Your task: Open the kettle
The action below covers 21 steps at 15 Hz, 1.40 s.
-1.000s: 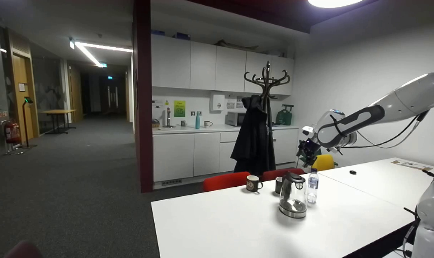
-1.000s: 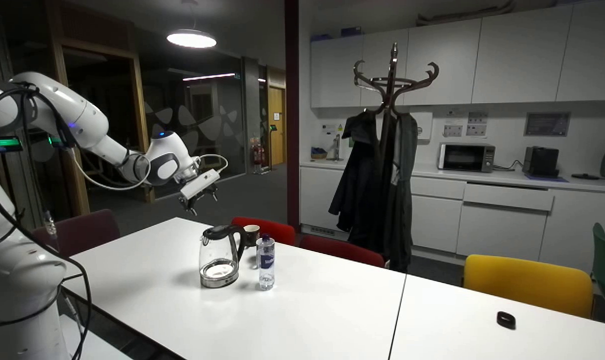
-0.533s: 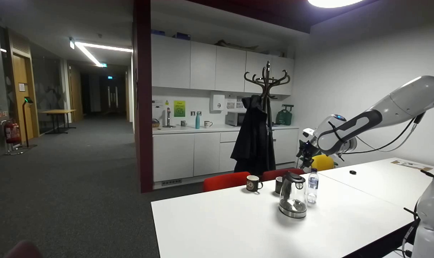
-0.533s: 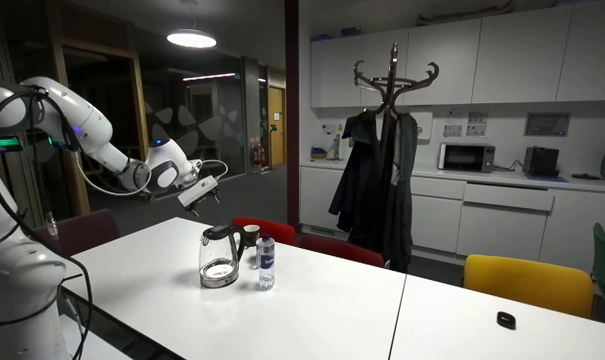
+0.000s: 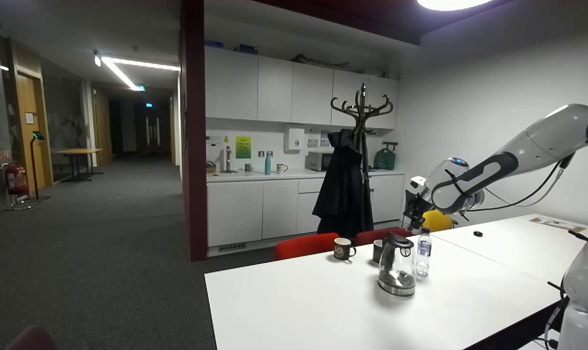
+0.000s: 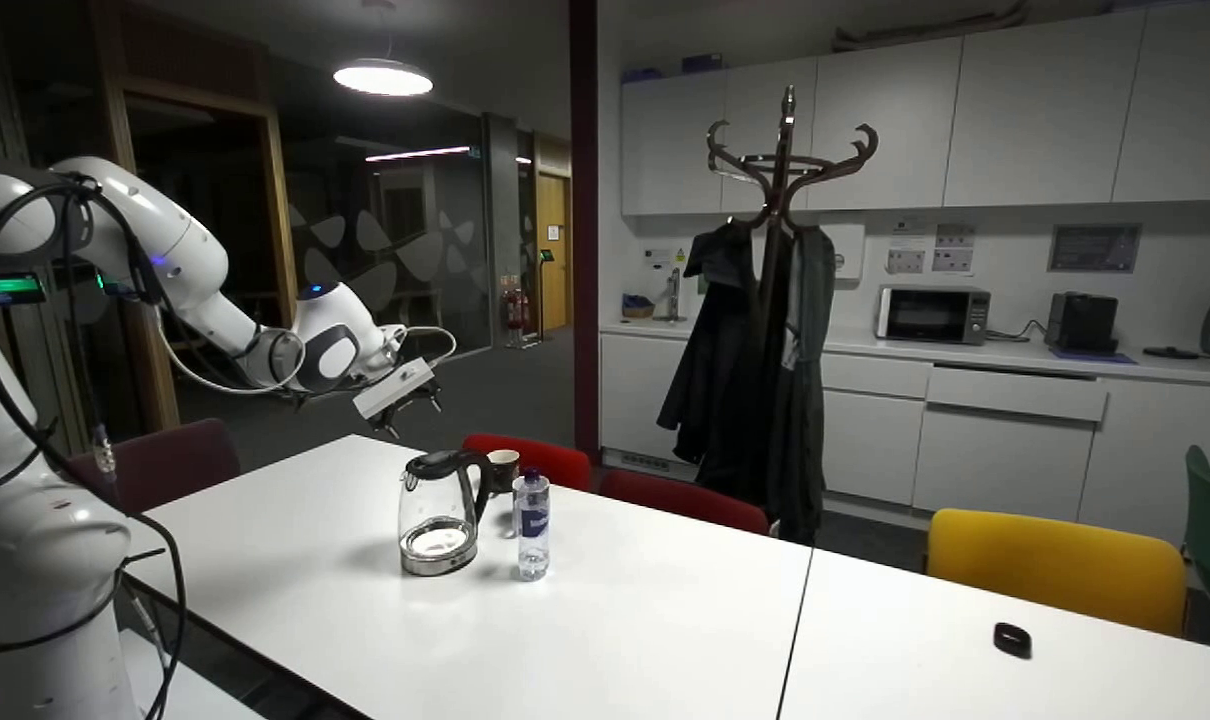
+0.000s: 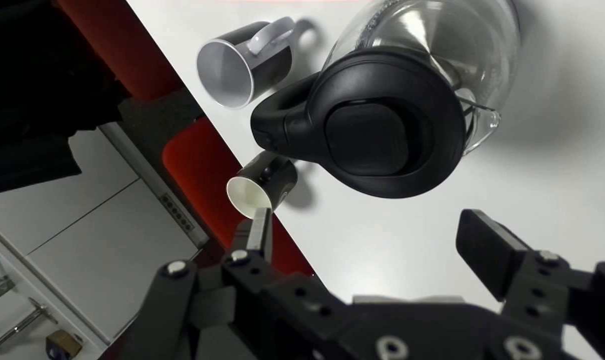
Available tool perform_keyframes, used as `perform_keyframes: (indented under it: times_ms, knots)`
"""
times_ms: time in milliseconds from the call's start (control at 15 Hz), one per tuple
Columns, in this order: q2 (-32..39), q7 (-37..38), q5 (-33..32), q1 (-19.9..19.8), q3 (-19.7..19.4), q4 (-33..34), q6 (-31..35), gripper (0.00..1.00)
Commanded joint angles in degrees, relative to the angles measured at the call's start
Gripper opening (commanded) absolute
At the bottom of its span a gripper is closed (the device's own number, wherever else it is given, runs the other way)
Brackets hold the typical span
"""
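Closed glass kettle [image 6: 438,517], upright

Clear bottle [image 6: 532,530] upright on white table [image 6: 655,620]; dark coats [image 6: 710,350] hanging on stand [image 6: 783,150].

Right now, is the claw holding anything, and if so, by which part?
Nothing is held: the claw is open, apart from the kettle.

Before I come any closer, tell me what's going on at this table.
A robot arm is set on opening the kettle, which stands upright on the white table. Its gripper is open and holds nothing; it hangs near the kettle, higher than the black lid and apart from it. The lid looks closed, so the opening seems not yet done. A clear bottle stands beside the kettle.
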Motion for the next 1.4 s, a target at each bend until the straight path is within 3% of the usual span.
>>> perform_keyframes:
  times_ms: [0,933,1333]
  knots:
    - [-0.1,-0.3,-0.1,0.1,-0.1,-0.2,0.9,1.0]
    - [4.5,-0.7,-1.9,-1.8,-1.4,0.5,2.9,1.0]
    - [7.3,-2.4,-3.5,-1.7,-1.3,0.9,6.7,1.0]
